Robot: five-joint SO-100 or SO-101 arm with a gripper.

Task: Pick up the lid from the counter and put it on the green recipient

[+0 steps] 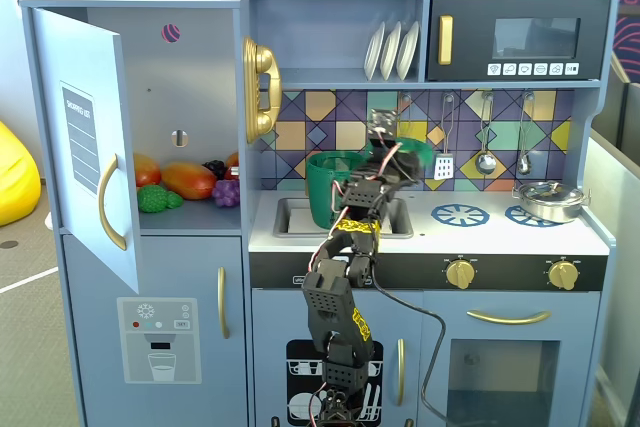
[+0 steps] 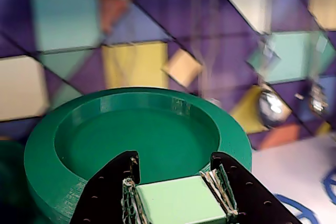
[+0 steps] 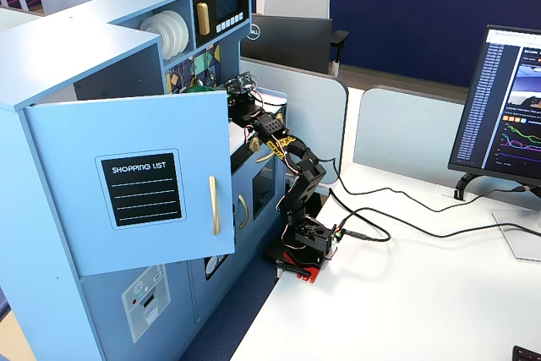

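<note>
My gripper [image 2: 175, 158] is shut on the pale-green tab handle of the lid [image 2: 105, 145], a round dark-green disc with a recessed top, and holds it in the air before the tiled back wall. In a fixed view the lid [image 1: 418, 151] hangs at the gripper [image 1: 392, 152], above the white counter [image 1: 500, 237] and up and to the right of the green recipient [image 1: 330, 192]. The recipient stands in the recessed sink [image 1: 290, 222]. In the wrist view a dark-green blur [image 2: 8, 182] at the lower left may be the recipient.
A silver metal pot [image 1: 548, 199] sits on the right burner ring; another blue burner ring [image 1: 459, 214] lies beside the sink. Utensils [image 1: 485, 142] hang on the back wall. The left cabinet door [image 1: 85, 177] stands open, with toy fruit [image 1: 185, 182] inside.
</note>
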